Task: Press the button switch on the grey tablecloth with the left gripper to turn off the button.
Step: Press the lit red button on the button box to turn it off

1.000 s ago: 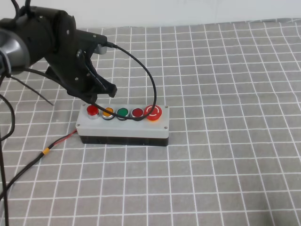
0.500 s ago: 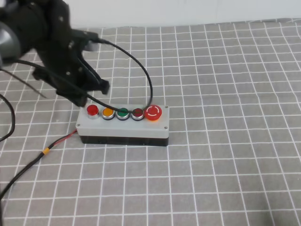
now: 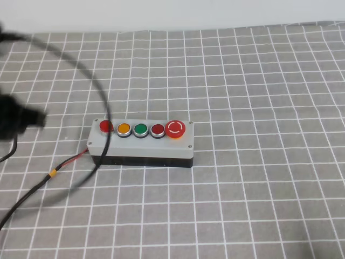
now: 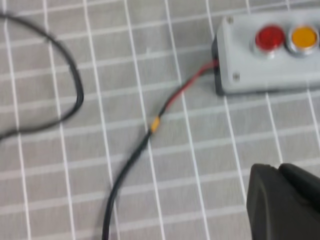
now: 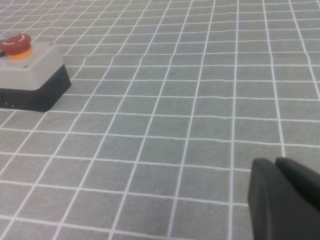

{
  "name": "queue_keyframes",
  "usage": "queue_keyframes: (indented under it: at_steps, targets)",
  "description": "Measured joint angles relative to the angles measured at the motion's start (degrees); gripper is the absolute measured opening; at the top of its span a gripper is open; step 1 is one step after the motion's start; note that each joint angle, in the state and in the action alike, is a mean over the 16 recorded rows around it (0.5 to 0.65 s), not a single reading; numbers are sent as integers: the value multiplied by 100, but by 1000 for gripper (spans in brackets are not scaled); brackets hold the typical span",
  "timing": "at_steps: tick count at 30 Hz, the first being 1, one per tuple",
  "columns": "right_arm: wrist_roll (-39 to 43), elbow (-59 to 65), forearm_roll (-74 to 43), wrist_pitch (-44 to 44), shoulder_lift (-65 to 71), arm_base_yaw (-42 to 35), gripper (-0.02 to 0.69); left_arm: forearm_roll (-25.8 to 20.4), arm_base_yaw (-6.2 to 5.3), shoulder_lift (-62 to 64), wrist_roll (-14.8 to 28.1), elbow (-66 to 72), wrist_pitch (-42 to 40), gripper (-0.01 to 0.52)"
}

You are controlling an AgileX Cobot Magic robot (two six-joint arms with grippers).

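The button switch (image 3: 141, 141) lies on the grey tablecloth (image 3: 259, 97), its five buttons in a row. The button (image 3: 105, 126), bright red with a silver collar, is at the box's left end; in the left wrist view the button (image 4: 270, 37) shows at the upper right next to an orange one (image 4: 304, 36). My left gripper (image 3: 15, 121) is a black blur at the far left edge, well apart from the box. Its fingers (image 4: 265, 200) are pressed together, so the left gripper (image 4: 278, 168) is shut and holds nothing. The right gripper (image 5: 275, 161) is shut too, over bare cloth.
A red wire (image 4: 190, 82) leaves the box's left end and turns into a black cable (image 3: 27, 194) running toward the near left. A blurred black arm cable (image 3: 97, 89) arcs across the box's left end. The big red mushroom button (image 5: 15, 44) marks the right end.
The left gripper has pulled away from above the bright-red button, swinging left to the edge of the view. Its cable now trails over the box's left end instead of the right.
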Motion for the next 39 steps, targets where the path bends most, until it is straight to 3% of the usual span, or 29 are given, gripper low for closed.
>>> queue_keyframes:
  at_steps: [15, 22, 27, 32, 39]
  targets:
    - [0, 0, 0, 0, 0, 0, -16, 50, 30, -3028, -120, 1842, 723, -3]
    - [0, 0, 7, 0, 0, 0, -16, -106, 152, -3717, -195, 2109, 656, -3]
    - [0, 0, 32, 0, 0, 0, -16, -355, 269, -4304, -264, 2719, -210, -3]
    - [0, 0, 67, 0, 0, 0, -16, -669, 367, -5016, -311, 3795, -1668, -3]
    - [0, 0, 106, 0, 0, 0, -16, -946, 394, -5905, -123, 5628, -3913, -3]
